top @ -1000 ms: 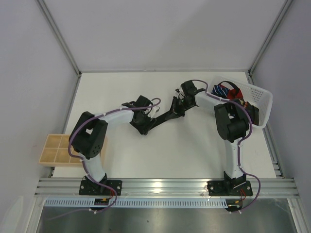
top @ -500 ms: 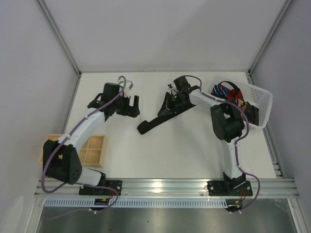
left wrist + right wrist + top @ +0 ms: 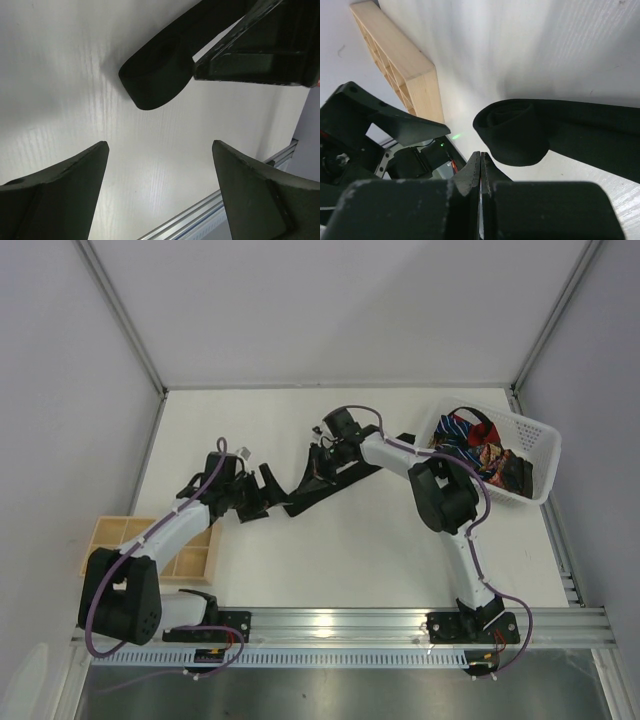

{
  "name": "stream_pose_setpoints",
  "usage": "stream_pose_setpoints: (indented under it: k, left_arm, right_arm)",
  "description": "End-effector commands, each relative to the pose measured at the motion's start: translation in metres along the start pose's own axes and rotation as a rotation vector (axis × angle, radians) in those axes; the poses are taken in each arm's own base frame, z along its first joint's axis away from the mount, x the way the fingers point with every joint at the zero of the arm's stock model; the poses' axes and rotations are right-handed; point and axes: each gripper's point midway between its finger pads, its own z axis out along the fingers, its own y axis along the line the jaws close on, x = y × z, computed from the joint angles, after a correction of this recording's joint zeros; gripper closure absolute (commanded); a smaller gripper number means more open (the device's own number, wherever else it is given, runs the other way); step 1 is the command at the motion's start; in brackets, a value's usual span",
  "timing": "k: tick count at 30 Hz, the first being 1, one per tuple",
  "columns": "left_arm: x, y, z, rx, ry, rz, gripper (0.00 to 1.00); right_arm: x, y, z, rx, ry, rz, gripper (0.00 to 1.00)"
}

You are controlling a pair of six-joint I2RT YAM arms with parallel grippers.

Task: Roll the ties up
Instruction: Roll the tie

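A plain black tie [image 3: 345,478] lies slanted across the middle of the table, its near-left end wound into a small roll [image 3: 155,82] [image 3: 512,132]. My left gripper [image 3: 267,489] [image 3: 159,146] stands open just left of that roll, with bare table between its fingers. My right gripper [image 3: 314,474] [image 3: 481,154] is shut, with nothing visible between its jaws. Its tips sit right beside the roll and over the tie's flat part. More ties [image 3: 470,430], blue-white striped, red and patterned, are heaped in the white basket [image 3: 541,445].
A wooden compartment tray [image 3: 112,540] [image 3: 395,65] sits at the table's left edge, under the left arm's elbow. The basket stands at the back right. Grey walls close in three sides, and an aluminium rail [image 3: 340,620] runs along the front edge.
The left arm let go of the tie's end, swung out to the back left, then came back to the rolled end, open. The right gripper slid left along the tie, still shut.
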Motion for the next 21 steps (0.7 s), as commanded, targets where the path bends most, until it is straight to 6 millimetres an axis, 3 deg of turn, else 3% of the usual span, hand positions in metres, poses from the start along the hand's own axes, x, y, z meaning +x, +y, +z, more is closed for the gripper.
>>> stream_pose_setpoints:
  k: [1,15,21]
  left_arm:
    - [-0.025,-0.031,-0.007,0.095,-0.073,-0.030,0.09]
    - [-0.014,-0.023,0.004,0.085,-0.034,-0.118,0.10]
    - [-0.014,-0.016,0.017,0.053,-0.010,-0.179,0.16]
  right_arm:
    - [-0.003,0.008,0.001,-0.024,0.007,-0.008,1.00]
    - [-0.005,-0.018,0.012,0.021,0.013,0.007,1.00]
    - [-0.004,-0.034,0.013,0.049,0.016,0.014,1.00]
